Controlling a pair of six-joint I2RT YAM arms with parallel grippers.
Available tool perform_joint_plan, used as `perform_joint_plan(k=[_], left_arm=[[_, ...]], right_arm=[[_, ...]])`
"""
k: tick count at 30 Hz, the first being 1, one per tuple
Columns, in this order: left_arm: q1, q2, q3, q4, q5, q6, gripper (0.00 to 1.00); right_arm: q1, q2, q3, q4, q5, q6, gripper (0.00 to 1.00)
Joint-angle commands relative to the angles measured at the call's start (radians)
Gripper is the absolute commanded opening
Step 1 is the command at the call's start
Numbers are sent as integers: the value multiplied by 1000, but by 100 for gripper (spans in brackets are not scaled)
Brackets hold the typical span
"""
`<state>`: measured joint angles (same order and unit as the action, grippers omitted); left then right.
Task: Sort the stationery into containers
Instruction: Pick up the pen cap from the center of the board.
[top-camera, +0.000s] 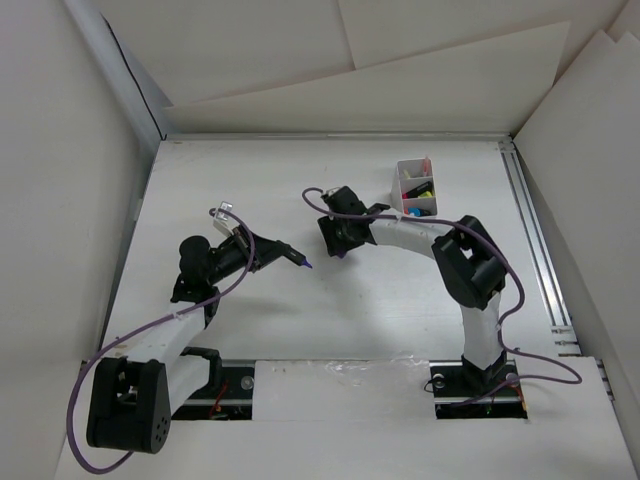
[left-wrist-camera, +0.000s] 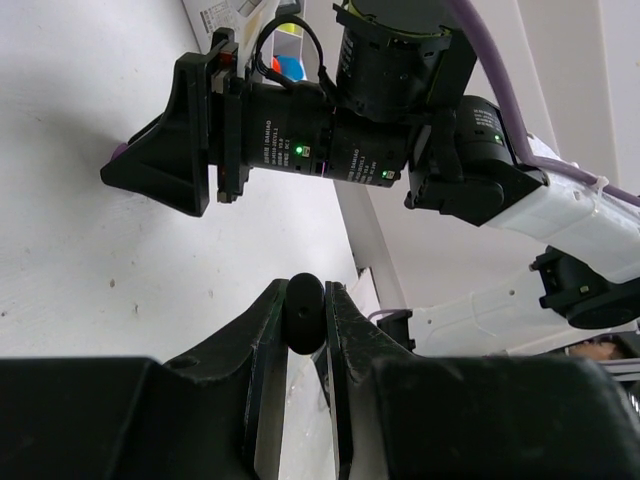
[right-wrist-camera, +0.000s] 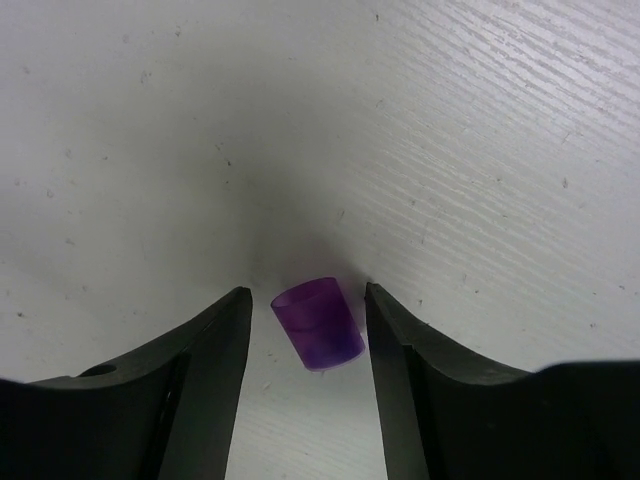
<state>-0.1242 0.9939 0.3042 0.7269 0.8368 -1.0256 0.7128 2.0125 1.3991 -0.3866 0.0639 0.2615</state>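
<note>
The purple cap (right-wrist-camera: 318, 325) is translucent plastic, smooth and glossy. The desk (right-wrist-camera: 450, 150) under it is white and matt, with a fine grain like painted wood and small specks. The fingers (right-wrist-camera: 200, 380) of the right gripper (right-wrist-camera: 306, 292) are matt black plastic. The highlighter (left-wrist-camera: 304, 312) barrel looks like smooth black plastic with a slight sheen. The box (top-camera: 399, 180) is thin white plastic.

Highlighter (top-camera: 290, 257): black barrel, uncapped; purple tip bare, pointing lower right; centre of the top view
Purple cap (right-wrist-camera: 318, 323): small, translucent, loose; lower centre of the right wrist view
White box (top-camera: 415, 188): divided compartments; yellow and pink stationery inside; upper right of centre, top view
</note>
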Motion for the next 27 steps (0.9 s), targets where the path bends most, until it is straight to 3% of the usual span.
perform_joint_plan(k=[1, 13, 21, 24, 27], left_arm=[[3, -26, 44, 29, 4, 19, 0], [3, -8, 53, 42, -16, 0, 0], [3, 106, 15, 292, 74, -206, 0], [3, 118, 15, 292, 74, -215, 0], [3, 118, 15, 292, 74, -215, 0]], right_arm=[[4, -15, -32, -18, 13, 12, 56], [13, -30, -70, -28, 69, 70, 49], [33, -34, -84, -38, 120, 81, 47], [33, -34, -84, -38, 120, 90, 57], [42, -52, -106, -28, 120, 90, 58]])
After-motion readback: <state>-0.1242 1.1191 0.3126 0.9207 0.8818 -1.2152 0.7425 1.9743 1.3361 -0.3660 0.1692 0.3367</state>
